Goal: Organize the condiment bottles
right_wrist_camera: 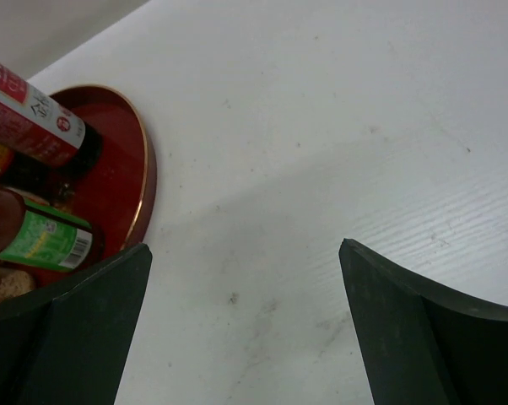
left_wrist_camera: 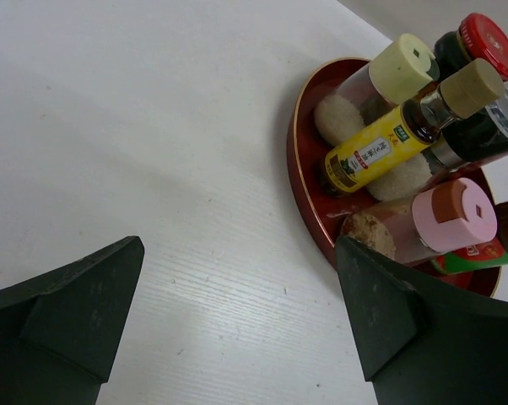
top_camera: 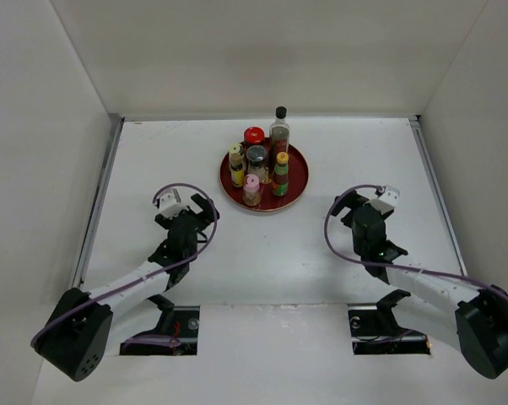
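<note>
Several condiment bottles stand together on the round dark-red plate [top_camera: 298,179] at the table's middle back: a red-capped one [top_camera: 254,135], the tall black-capped glass one [top_camera: 279,126], a grey-lidded jar [top_camera: 256,157], a pink-capped shaker [top_camera: 252,189], a yellow-labelled bottle [top_camera: 236,164] and a green-labelled bottle [top_camera: 281,175]. My left gripper [top_camera: 202,207] is open and empty, left of the plate. The left wrist view shows the plate's rim [left_wrist_camera: 298,152], the pink cap [left_wrist_camera: 456,215] and the yellow-labelled bottle [left_wrist_camera: 372,153]. My right gripper [top_camera: 387,198] is open and empty, right of the plate; its view shows the plate's rim [right_wrist_camera: 144,181].
White walls enclose the table on the left, back and right. Two cut-outs with cables sit at the near edge by the arm bases [top_camera: 165,325] [top_camera: 381,325]. Purple cables loop over both arms.
</note>
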Robot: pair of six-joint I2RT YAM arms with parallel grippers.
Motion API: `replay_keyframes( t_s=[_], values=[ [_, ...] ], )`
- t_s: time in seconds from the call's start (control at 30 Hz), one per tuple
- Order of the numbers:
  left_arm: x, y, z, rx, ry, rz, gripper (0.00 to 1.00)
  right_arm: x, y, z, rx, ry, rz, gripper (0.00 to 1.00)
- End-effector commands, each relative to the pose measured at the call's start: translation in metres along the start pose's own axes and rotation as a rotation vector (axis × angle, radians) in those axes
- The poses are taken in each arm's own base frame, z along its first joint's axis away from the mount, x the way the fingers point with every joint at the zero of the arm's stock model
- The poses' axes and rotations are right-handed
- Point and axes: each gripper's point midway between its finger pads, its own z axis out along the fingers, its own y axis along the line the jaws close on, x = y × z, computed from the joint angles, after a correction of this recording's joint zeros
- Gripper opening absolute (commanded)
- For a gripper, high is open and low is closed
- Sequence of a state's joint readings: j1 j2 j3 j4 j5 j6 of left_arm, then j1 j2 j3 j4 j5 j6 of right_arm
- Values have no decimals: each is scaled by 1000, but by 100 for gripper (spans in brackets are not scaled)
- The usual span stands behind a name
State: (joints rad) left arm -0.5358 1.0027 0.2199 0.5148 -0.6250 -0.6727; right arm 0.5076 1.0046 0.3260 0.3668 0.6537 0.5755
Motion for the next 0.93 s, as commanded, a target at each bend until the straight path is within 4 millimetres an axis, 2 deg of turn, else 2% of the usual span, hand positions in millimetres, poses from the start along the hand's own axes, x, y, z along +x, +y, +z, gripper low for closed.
replay_keyframes(
  t_s=[0.0, 0.13, 0.3, 0.63, 0.9],
  values=[
    [-10, -12, 4, -3, 35, -44, 100, -14, 12, 4, -43, -40, 115, 100],
    [-9, -2, 2, -57, 63, -15, 100, -18, 19, 2, -75, -45, 129, 100],
    [-1, 5, -4, -64, 81, -9, 100, -10, 23, 5, -80, -15, 122, 100],
    [-5, 1, -3, -60, 76, -17, 100, -6, 24, 7, -92, 4, 122, 100],
    [5, 2, 1, -69, 98, 5, 100, -2, 27, 10, -99, 22, 110, 100]
  ],
)
